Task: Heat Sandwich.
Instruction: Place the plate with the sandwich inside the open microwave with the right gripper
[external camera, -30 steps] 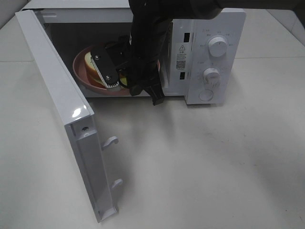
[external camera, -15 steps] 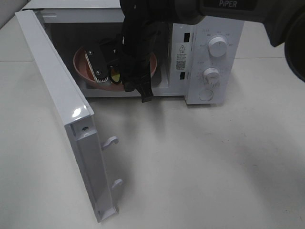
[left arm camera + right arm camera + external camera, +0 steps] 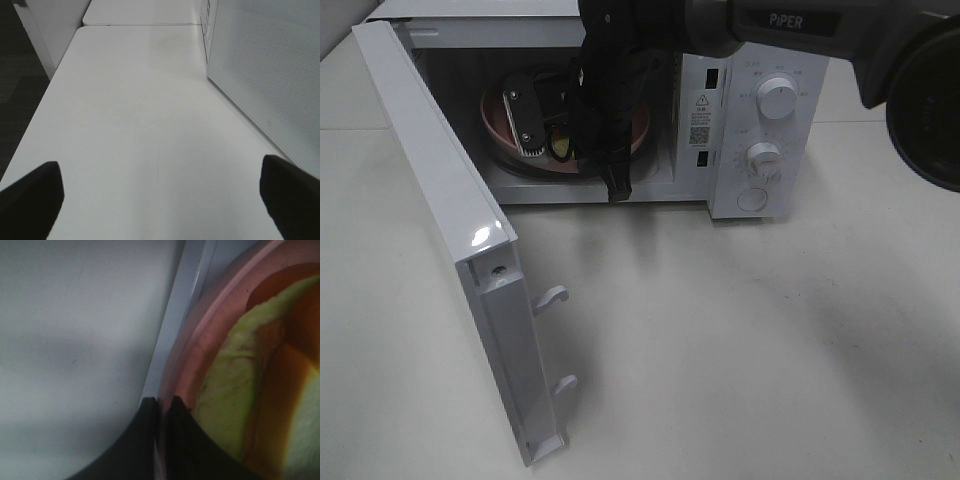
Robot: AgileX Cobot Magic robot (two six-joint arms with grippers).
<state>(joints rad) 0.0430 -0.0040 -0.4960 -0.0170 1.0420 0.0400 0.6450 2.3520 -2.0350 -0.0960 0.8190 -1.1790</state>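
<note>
My right jaws clench the rim of the pink dish [image 3: 200, 335], sandwich [image 3: 225, 390] aboard, inside the microwave [image 3: 760, 120]; left jaws hang released over the tabletop [image 3: 150, 125]. Remaining: let go, shut the door [image 3: 440, 200], set the dial [image 3: 778, 97].

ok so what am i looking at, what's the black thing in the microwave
It is a robot with two black arms, each ending in a claw. The wide picture comes from a camera mounted high; the other two from cameras on the wrists. A white microwave oven stands on the white table, door swung open. The right claw is shut on the rim of a round pink shallow dish inside the oven; a pale yellow-and-white sandwich lies in it. The left claw hangs open over the table, holding nothing.
</note>
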